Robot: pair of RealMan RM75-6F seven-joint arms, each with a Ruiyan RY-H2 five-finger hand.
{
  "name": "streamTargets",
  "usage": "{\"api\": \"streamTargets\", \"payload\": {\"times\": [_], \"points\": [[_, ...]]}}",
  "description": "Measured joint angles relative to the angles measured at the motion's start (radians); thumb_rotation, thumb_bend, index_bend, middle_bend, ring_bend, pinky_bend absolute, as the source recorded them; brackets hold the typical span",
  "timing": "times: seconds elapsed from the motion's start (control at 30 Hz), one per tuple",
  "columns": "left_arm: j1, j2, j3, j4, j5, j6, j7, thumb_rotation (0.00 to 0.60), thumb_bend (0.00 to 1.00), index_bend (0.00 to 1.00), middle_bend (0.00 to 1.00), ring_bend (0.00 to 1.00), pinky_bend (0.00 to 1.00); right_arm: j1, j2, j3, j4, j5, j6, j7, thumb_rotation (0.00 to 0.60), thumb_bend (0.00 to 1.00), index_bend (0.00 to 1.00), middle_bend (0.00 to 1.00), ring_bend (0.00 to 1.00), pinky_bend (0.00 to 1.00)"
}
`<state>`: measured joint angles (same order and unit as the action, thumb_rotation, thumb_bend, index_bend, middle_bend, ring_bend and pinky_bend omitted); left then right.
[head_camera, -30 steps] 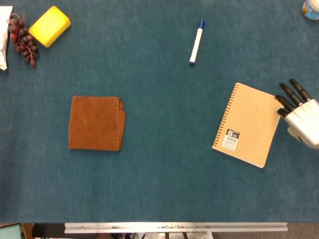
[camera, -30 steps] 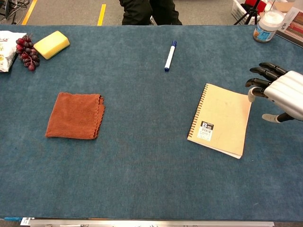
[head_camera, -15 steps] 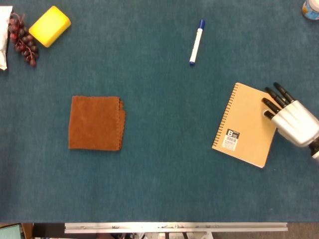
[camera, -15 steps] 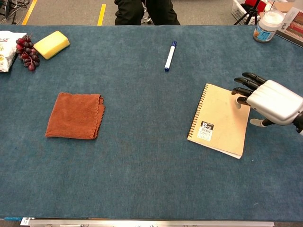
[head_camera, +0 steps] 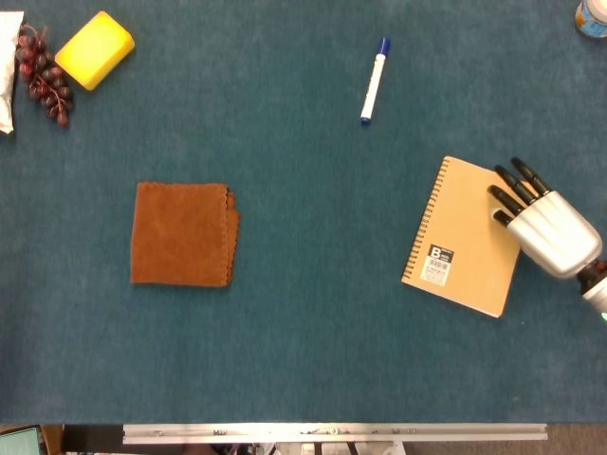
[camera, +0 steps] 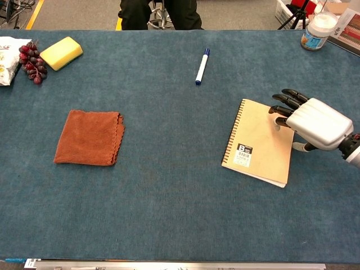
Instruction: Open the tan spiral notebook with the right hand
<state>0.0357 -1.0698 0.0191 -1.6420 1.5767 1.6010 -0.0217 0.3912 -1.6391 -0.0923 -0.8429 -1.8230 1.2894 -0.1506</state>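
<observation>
Here the right hand (head_camera: 545,227) overlaps the flat, closed tan spiral notebook (head_camera: 455,237).

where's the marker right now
The marker lies at the far middle of the table in both views, beyond and left of the notebook, well apart from the right hand.

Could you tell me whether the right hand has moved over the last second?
Yes. The right hand has moved leftward, from beside the notebook to over its right edge.
</observation>
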Motion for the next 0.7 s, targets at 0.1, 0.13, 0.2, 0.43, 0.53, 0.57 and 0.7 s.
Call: {"api": "streamTargets", "payload": {"times": [0.1,0.13,0.2,0.43,0.53,0.57,0.7], "points": [[0.0,-0.001,0.0,0.002,0.003,0.001,-0.003,0.6,0.26,0.17,0.1,0.1,0.06,0.003,-0.015,-0.003,0.025,-0.002,0.015,0.016,0.6,0.12,0.45,0.25,0.06,0.07],[0.0,-0.002,0.0,0.005,0.003,0.001,-0.004,0.6,0.26,0.17,0.1,0.1,0.06,0.003,-0.02,-0.004,0.035,-0.003,0.021,0.022,0.6,0.12,0.45,0.25,0.06,0.07],[0.0,-0.002,0.0,0.007,0.003,-0.001,-0.004,0.6,0.26,0.17,0.1,0.1,0.06,0.006,-0.034,-0.008,0.06,-0.008,0.032,0.041,0.6,0.15,0.45,0.25,0.06,0.07],[0.001,-0.001,-0.001,0.012,0.0,0.0,-0.012,0.6,0.26,0.16,0.1,0.1,0.06,0.022,-0.092,-0.027,0.15,-0.032,0.082,0.117,0.6,0.21,0.44,0.25,0.06,0.07],[0.003,-0.002,-0.002,0.017,0.0,0.004,-0.014,0.6,0.26,0.16,0.1,0.1,0.06,0.032,-0.113,-0.032,0.177,-0.043,0.114,0.151,0.6,0.24,0.44,0.26,0.06,0.07],[0.004,-0.002,-0.002,0.019,-0.001,0.003,-0.014,0.6,0.26,0.16,0.1,0.1,0.06,0.035,-0.119,-0.033,0.184,-0.045,0.121,0.158,0.6,0.25,0.44,0.26,0.06,0.07],[0.004,-0.004,-0.003,0.023,-0.002,0.003,-0.013,0.6,0.26,0.16,0.1,0.1,0.06,0.053,-0.143,-0.036,0.207,-0.051,0.137,0.169,0.6,0.26,0.44,0.26,0.07,0.07]]}}
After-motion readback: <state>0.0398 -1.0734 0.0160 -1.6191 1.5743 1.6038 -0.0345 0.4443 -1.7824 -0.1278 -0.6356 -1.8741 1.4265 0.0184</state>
